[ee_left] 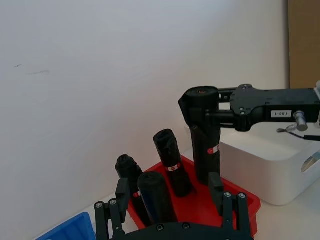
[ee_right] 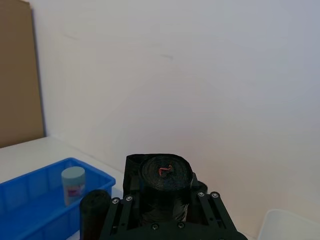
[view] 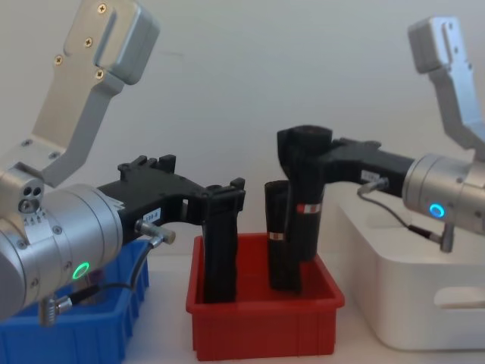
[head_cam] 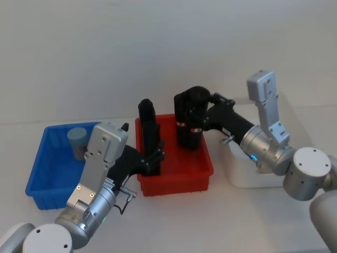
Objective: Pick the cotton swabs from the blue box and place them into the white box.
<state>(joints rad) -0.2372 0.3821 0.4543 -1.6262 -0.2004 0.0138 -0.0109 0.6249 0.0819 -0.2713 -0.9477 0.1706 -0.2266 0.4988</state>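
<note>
One cotton swabs jar [head_cam: 78,141] with a pale lid stands upright in the blue box [head_cam: 39,174] at the left, and it also shows far off in the right wrist view [ee_right: 73,185]. The white box [head_cam: 247,176] sits at the right, partly behind my right arm. My right gripper [head_cam: 190,113] is shut on a tall black cylinder [view: 307,220], held upright with its lower end in the red bin. My left gripper [head_cam: 154,158] is open over the red bin, its fingers [ee_left: 122,192] wide apart on either side of another black cylinder [ee_left: 155,195].
The red bin [head_cam: 176,182] sits between the blue and white boxes and holds several upright black cylinders. Both arms crowd the space above it. A plain wall rises behind the table.
</note>
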